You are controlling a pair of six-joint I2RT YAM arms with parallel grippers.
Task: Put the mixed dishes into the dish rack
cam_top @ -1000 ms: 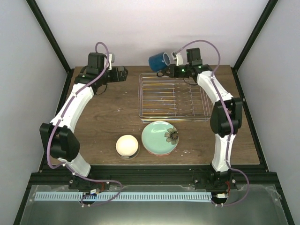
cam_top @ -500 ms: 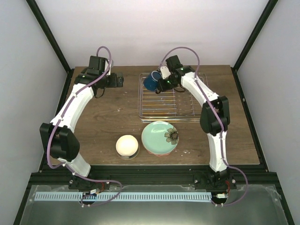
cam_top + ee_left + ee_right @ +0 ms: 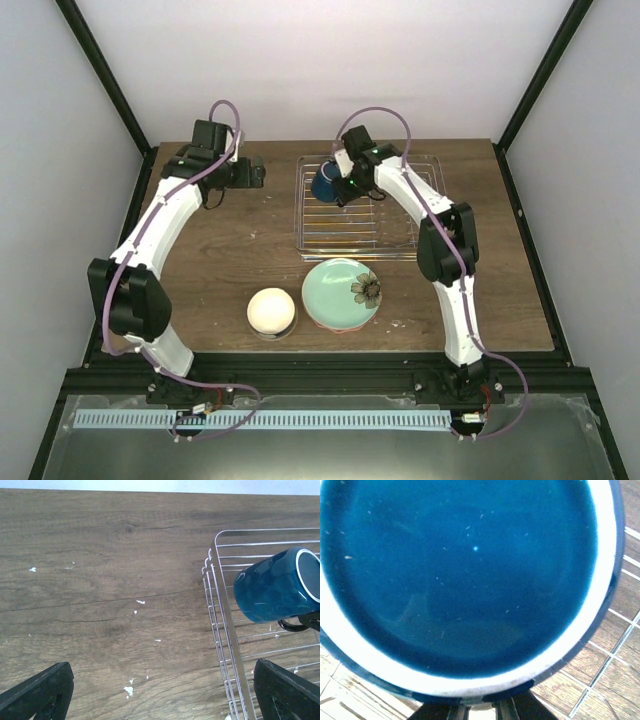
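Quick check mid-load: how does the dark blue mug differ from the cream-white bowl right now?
The dark blue mug is held by the right gripper, tipped on its side over the far-left corner of the chrome wire dish rack. The cream-white bowl sits free on the wooden table, outside the rack. The mug has a handle; the bowl shows none. Both are round, plain-coloured dishes.

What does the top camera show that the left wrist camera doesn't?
Only the top view: the white bowl and green plate on the near side. Only the left wrist view: the left pincer spread open, and white flecks on the table beside the rack. Both: the mug, tilted over the rack's far left corner, held by the right pincer.
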